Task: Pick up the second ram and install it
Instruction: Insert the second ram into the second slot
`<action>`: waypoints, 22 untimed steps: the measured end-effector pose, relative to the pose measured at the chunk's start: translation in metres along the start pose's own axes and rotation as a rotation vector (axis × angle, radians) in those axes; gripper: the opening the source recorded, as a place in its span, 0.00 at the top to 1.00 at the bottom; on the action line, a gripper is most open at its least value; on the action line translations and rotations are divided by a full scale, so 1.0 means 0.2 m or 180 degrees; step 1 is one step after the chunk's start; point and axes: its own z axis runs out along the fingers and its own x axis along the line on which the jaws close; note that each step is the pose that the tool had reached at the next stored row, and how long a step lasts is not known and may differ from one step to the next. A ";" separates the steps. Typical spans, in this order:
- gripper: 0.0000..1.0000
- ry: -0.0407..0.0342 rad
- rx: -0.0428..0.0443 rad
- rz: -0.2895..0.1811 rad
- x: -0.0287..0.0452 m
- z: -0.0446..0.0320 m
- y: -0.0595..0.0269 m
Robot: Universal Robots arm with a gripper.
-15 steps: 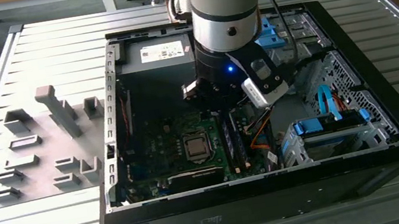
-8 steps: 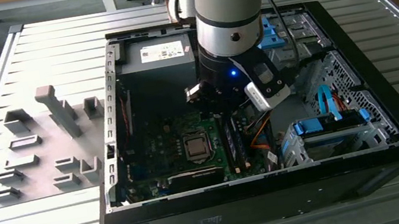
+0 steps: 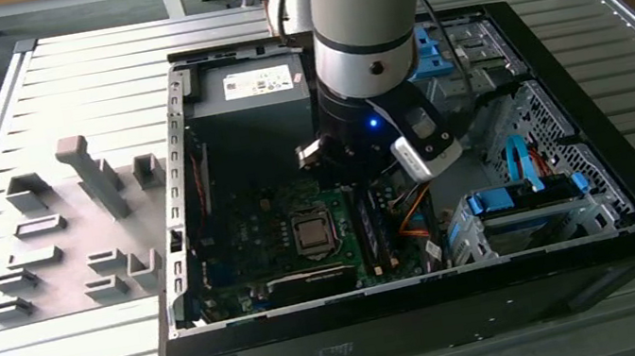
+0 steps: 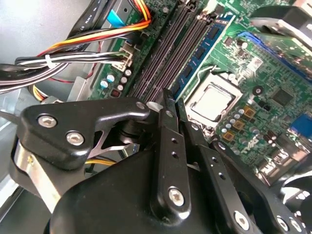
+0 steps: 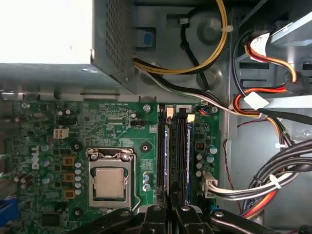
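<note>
A slim blue-green ram stick (image 5: 166, 151) with black chips stands on edge in a long black motherboard slot beside the processor socket (image 5: 109, 183); the same stick (image 4: 207, 41) appears in the second wrist view. Another blue-edged stick (image 5: 190, 146) stands two slots over. My gripper (image 5: 170, 197) is low over the near end of these slots, its black fingers (image 4: 168, 112) nearly closed. I cannot tell whether the tips touch the stick. In the exterior view my arm (image 3: 370, 64) reaches down into the open computer case (image 3: 630, 215).
Bundled cables (image 5: 273, 185) and orange-yellow wires (image 5: 263, 53) crowd the side of the slots away from the socket. The power supply (image 3: 246, 89) stands at the case's far end and a blue drive cage (image 3: 525, 198) at the exterior view's right. Grey holder blocks (image 3: 101, 179) sit on the table outside.
</note>
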 end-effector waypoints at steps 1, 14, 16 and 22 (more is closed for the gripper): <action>0.86 0.0000 0.0000 0.0000 -0.001 0.010 0.000; 0.86 0.0001 -0.0011 0.0000 -0.003 0.056 0.002; 0.86 0.0001 -0.0020 0.0000 -0.004 0.058 0.000; 0.86 0.0005 -0.0034 -0.0010 -0.005 0.067 0.000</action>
